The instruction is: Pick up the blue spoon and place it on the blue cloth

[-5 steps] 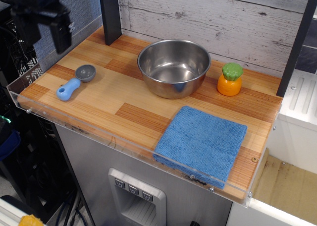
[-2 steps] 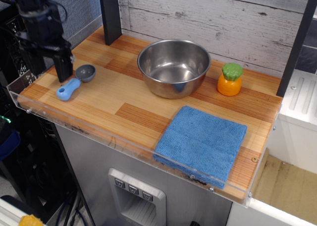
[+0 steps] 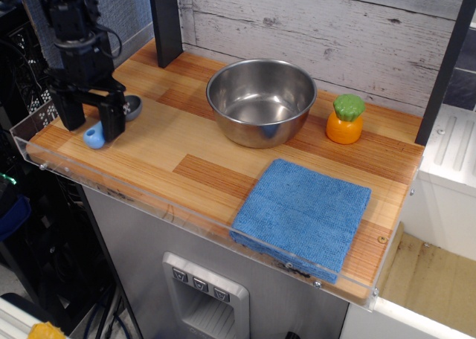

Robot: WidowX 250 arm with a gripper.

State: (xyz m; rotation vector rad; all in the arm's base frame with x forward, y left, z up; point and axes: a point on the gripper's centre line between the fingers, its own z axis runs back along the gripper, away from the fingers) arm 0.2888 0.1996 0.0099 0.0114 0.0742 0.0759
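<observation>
Fingers (image 3: 113, 120) of the black gripper (image 3: 93, 120) hide most of the blue spoon (image 3: 94, 137) near the left edge of the tabletop. Only its light-blue handle end and a bit of grey bowl show. The gripper is spread wide around it, not squeezing. The blue cloth (image 3: 301, 214) lies flat by the front right corner.

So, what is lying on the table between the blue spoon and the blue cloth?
Nothing: only bare wooden tabletop separates the blue spoon from the blue cloth in this view.
</observation>
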